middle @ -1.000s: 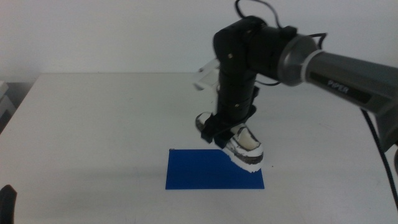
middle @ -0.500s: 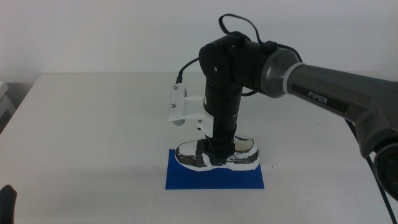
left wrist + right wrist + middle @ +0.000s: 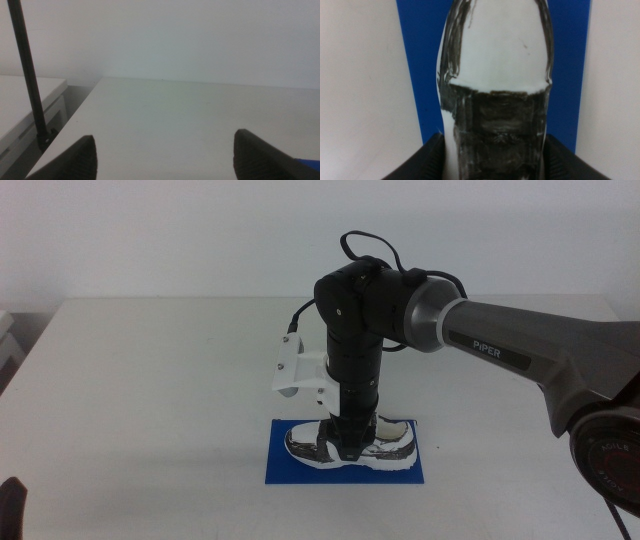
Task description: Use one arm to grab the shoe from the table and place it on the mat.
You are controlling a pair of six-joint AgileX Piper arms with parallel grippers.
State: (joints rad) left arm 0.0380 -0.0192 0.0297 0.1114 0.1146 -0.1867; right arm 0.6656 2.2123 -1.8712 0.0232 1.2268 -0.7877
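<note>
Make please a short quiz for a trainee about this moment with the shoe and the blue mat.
1. True or false: the shoe lies over the mat.
2. Which gripper is shut on the shoe? A) left B) right
3. Fill in: the left gripper waits over the ____ with its fingers apart.

Key:
1. True; both the middle and right wrist views show blue under it.
2. B; the right gripper clamps its middle from above.
3. table.

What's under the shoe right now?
The blue mat lies under the shoe, blue showing along both sides in the right wrist view. The right gripper is shut on it. Sole contact with the mat is hidden only in that wrist view.
</note>
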